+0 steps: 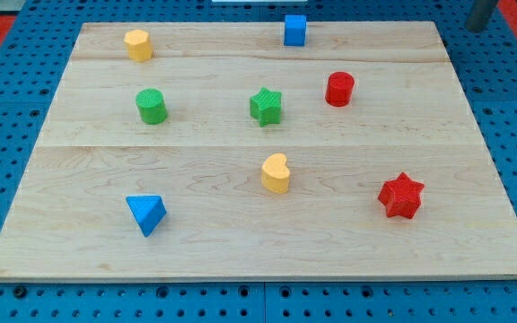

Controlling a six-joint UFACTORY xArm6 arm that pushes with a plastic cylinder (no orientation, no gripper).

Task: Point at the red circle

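Note:
The red circle [339, 89] is a short red cylinder standing on the wooden board [240, 256], right of centre in the upper half. My tip [480, 30] is the lower end of a dark rod at the view's top right corner. It is just beyond the board's top right corner, far up and to the right of the red circle, and touches no block.
A green star [266, 106] sits left of the red circle and a blue cube [295, 30] above and left of it. There is also a yellow block [137, 44], a green circle [151, 106], a yellow heart [276, 173], a red star [400, 196] and a blue triangle [145, 213].

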